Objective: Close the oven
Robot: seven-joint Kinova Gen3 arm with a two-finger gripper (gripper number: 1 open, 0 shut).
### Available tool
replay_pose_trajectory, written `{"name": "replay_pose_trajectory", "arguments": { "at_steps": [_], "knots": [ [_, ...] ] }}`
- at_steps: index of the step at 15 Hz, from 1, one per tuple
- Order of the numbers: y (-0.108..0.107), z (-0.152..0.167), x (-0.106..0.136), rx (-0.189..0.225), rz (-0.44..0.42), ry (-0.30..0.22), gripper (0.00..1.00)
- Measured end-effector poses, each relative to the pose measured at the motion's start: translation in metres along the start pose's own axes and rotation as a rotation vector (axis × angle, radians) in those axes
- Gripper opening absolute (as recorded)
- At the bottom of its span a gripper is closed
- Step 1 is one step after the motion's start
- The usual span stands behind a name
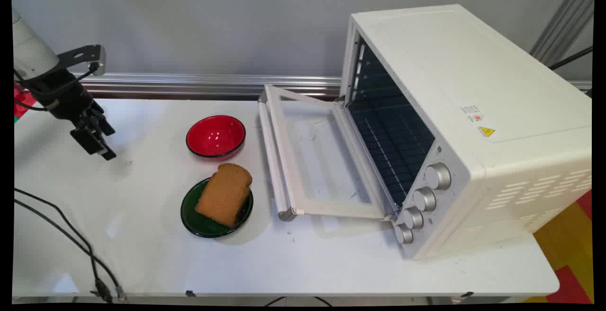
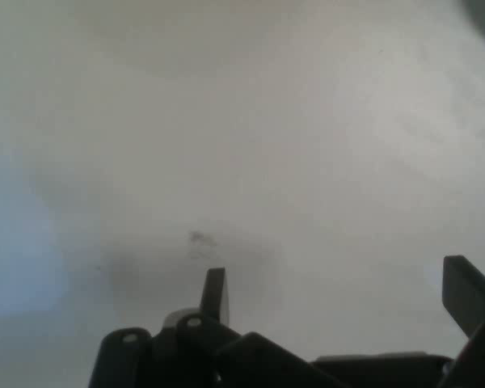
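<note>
Above bare table (image 1: 142, 235), claw (image 1: 97, 143) agape.

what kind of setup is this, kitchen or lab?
Probably a lab bench staged as a kitchen: a bare white table against a plain wall, loose black cables, and a white toaster oven with its door open across the table from a black two-finger gripper.
</note>
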Motion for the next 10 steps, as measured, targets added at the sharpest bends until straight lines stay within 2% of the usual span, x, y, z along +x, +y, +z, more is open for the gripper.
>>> {"name": "replay_pose_trajectory", "arguments": {
  "at_steps": [2, 5, 6, 8, 10],
  "knots": [
    [0.001, -0.002, 0.004, -0.028, -0.007, 0.008, 1.0],
    [0.01, -0.006, 0.014, -0.08, 0.004, 0.05, 1.0],
    [0.013, -0.008, 0.02, -0.098, 0.014, 0.074, 1.0],
    [0.023, -0.011, 0.038, -0.135, 0.047, 0.159, 1.0],
    [0.028, -0.013, 0.052, -0.149, 0.073, 0.221, 1.0]
  ]
}}
